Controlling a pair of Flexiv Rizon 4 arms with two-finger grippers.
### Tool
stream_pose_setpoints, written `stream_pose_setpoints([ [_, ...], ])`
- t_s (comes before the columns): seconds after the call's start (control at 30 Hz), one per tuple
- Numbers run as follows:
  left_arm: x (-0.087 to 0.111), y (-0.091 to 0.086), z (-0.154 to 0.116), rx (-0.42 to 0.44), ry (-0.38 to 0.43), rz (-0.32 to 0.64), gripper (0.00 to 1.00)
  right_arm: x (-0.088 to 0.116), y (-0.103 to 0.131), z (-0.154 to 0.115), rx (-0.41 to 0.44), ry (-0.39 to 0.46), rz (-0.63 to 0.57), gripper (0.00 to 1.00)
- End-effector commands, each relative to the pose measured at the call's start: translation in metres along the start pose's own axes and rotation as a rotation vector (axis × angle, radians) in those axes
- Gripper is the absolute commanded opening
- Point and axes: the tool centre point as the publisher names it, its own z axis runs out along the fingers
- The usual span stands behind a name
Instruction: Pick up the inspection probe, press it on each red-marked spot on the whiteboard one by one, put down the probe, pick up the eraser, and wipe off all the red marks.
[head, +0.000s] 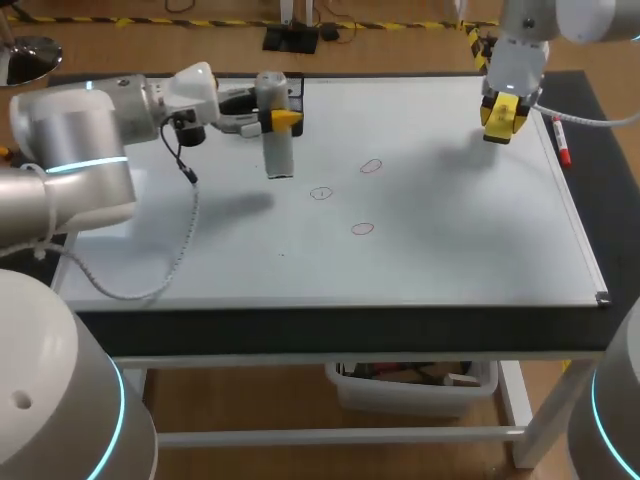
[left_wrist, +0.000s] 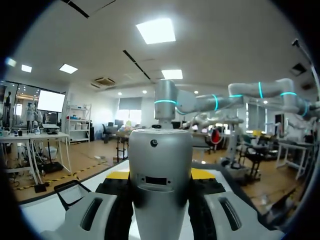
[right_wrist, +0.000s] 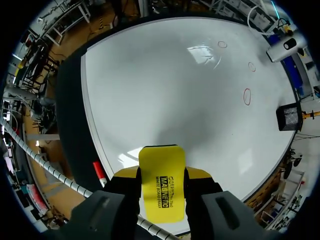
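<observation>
A grey-white cylindrical inspection probe (head: 277, 150) hangs upright over the back left of the whiteboard (head: 450, 260), with my left gripper (head: 283, 119) shut on its upper part. In the left wrist view the probe (left_wrist: 160, 165) stands between the yellow fingertips (left_wrist: 119, 175). Three small red ovals (head: 371, 166), (head: 321, 193), (head: 362, 229) are drawn near the board's middle, to the right of the probe. My right gripper (head: 500, 118) hovers over the back right, shut on a yellow eraser (right_wrist: 161, 190). The red ovals (right_wrist: 247, 96) lie far to the left of it.
A red marker pen (head: 562, 140) lies along the whiteboard's right edge, close beside the right gripper. A black holder (head: 291, 88) stands at the back edge behind the probe. The table's dark border surrounds the board.
</observation>
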Motion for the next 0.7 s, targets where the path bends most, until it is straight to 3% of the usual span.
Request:
stream_pose_setpoints([
  [0.03, -0.001, 0.008, 0.019, 0.006, 0.034, -0.013, 0.0, 0.001, 0.0, -0.002, 0.001, 0.004, -0.002, 0.0],
  [0.23, 0.012, 0.017, 0.035, -0.004, 0.058, -0.016, 0.0, 0.001, 0.0, -0.002, 0.001, 0.004, -0.002, 0.0],
  [0.7, 0.018, 0.033, 0.053, 0.013, 0.097, 0.006, 0.0, 0.001, 0.0, -0.002, 0.001, 0.004, -0.002, 0.0],
])
